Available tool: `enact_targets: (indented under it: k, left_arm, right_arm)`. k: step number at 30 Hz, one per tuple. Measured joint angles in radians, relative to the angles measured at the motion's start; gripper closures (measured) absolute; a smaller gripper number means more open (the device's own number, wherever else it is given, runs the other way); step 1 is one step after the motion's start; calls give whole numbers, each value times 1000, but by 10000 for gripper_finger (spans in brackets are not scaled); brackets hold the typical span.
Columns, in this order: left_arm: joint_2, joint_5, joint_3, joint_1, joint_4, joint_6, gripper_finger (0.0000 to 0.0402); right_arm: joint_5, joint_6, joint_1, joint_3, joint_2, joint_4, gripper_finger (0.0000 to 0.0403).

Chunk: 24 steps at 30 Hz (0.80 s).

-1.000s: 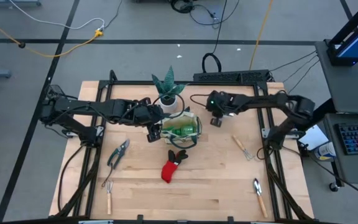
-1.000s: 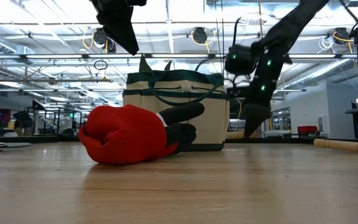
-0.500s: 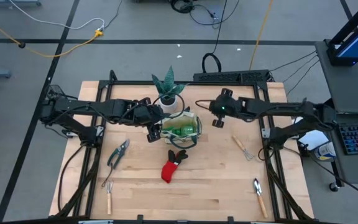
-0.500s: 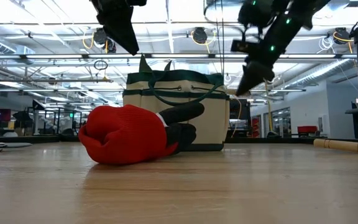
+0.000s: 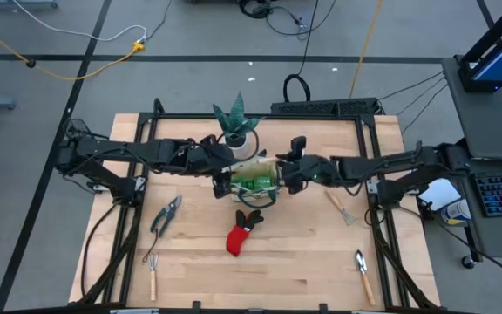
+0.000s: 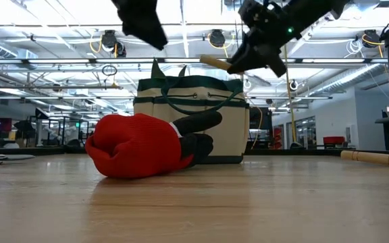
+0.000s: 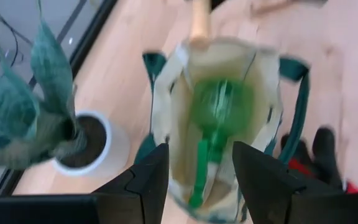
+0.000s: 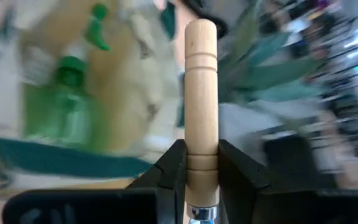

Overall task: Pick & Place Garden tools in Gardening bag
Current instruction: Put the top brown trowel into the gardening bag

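Note:
The beige gardening bag (image 5: 255, 179) with green trim stands open at mid table, a green spray bottle (image 7: 219, 112) lying inside it. My right gripper (image 5: 286, 171) hangs just right of the bag's mouth, shut on a wooden-handled tool (image 8: 201, 93) whose handle reaches over the bag (image 6: 215, 63); its metal head is hidden. My left gripper (image 7: 197, 180) hovers open and empty over the bag's left edge (image 5: 223, 178). A red-and-black glove (image 5: 240, 234) lies in front of the bag. My right gripper pinches the wooden handle between its two fingers near the metal collar end (image 8: 201, 177). The fingers come about level from the table's right and lie along the handle. The free end (image 8: 201, 31) points ahead over the bag's mouth, and the tool is lifted clear.
A spiky plant in a white pot (image 5: 236, 131) stands just behind the bag. Grey shears (image 5: 166, 215) and a small fork (image 5: 152, 272) lie front left. Two wooden-handled tools (image 5: 338, 207) (image 5: 362, 272) lie on the right.
My right gripper has risen from beside the bag's right side, turned, and moved toward the table's left, bringing the wooden handle over the bag's mouth. My left gripper has shifted a little to the right over the bag.

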<state>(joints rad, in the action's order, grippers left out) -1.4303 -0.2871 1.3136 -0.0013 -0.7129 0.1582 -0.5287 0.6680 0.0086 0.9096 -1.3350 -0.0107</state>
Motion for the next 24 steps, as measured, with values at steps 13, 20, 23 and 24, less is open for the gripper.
enact_targets:
  k: [13, 20, 23, 24]
  left_arm:
    - [-43, 144, 0, 60, 180, -93, 218]
    - [-119, 261, 0, 97, 248, -105, 218]
    - [-158, 264, 0, 108, 262, -108, 218]
    - [-166, 264, 0, 110, 259, -111, 218]
  right_arm:
    - [-155, 312, 116, 0, -184, 306, 342]
    - [-155, 325, 115, 0, -201, 333, 342]
    - [-156, 322, 115, 0, -200, 336, 342]
    - [-156, 317, 116, 0, -200, 335, 342]
